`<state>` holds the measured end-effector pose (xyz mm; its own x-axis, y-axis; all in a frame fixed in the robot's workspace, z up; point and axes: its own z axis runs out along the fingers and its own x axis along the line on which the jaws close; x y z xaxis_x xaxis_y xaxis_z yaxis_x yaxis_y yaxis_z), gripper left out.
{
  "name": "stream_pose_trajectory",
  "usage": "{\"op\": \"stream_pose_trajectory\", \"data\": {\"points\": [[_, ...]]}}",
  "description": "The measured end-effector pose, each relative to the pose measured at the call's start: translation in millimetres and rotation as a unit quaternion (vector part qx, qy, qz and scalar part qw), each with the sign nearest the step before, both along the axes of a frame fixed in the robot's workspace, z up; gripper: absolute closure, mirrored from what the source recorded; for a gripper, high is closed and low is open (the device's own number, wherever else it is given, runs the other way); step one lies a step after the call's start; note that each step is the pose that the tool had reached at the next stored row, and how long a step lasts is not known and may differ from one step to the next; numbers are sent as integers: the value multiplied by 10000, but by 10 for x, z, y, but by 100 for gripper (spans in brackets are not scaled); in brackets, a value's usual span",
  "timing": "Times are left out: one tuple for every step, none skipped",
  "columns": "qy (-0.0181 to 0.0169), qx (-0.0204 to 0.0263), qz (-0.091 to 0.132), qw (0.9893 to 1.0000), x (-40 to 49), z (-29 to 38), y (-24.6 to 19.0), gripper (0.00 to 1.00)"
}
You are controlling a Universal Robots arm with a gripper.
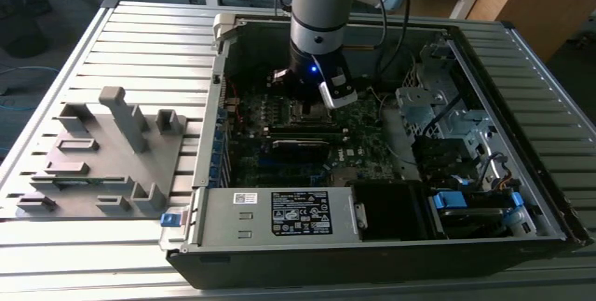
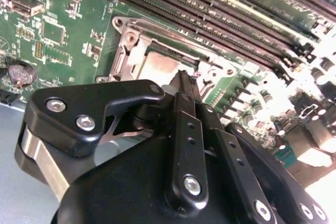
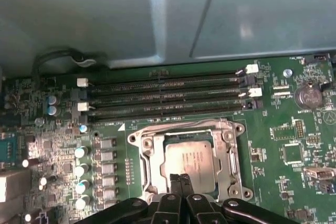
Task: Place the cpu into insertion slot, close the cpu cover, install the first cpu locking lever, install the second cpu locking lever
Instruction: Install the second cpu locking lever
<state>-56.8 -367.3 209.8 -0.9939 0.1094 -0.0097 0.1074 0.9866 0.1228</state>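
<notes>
First wrist view — we see the small flat square cpu with its dull silver-grey metal top (image 3: 191,164) already lying in the square black insertion slot with the thin metal rim (image 3: 148,167). The thin silver metal frame of the cpu cover (image 3: 231,153) surrounds it; we cannot tell whether it is latched. The black linkage gripper (image 3: 181,178) hovers directly over the chip's near edge, fingers pressed together, holding nothing we can see. In the exterior view the arm stands upright inside the open black computer case (image 1: 373,262) — the socket sits straight beneath the wrist, not off to either side.
</notes>
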Motion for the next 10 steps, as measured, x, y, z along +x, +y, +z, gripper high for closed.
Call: {"op": "stream_pose_trajectory", "data": {"points": [[1,-66,0,10000,0,-1,16,90],[2,-131,0,9999,1,-1,28,90],[2,-179,0,9998,1,-2,36,90],[3,-188,0,9998,1,-2,38,90],[2,-188,0,9998,1,-2,37,90],[2,-189,0,9998,1,-2,37,90],[2,-189,0,9998,1,-2,37,90],[2,-189,0,9998,1,-2,38,90],[2,-189,0,9998,4,-2,39,90],[3,-190,-1,9998,15,-2,40,90]]}}
